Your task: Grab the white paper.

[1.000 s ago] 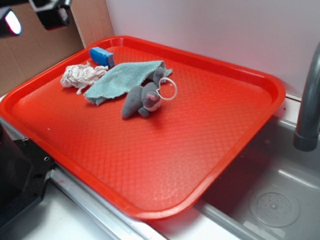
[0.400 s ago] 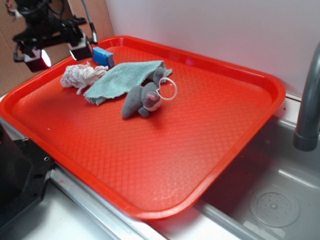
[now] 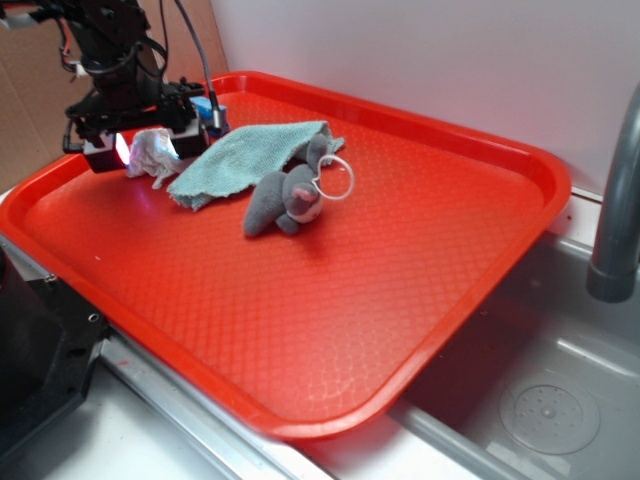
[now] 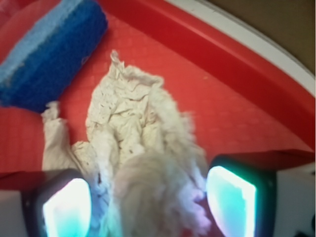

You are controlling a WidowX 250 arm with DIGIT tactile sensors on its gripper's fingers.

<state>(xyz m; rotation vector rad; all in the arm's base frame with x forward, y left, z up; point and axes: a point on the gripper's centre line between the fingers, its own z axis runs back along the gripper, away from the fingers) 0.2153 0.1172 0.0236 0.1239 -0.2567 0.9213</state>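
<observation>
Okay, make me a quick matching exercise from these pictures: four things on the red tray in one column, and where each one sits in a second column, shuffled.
Things:
1. white paper
2. blue block
3. teal cloth
4. grey plush toy

Places:
A. lies flat, one edge beside the toy
B. between the open gripper fingers
C. nearest the tray's middle, a white ring by it
D. by the back rim of the red tray, next to the paper

Pairs: 1-B, 2-D, 3-A, 4-C
</observation>
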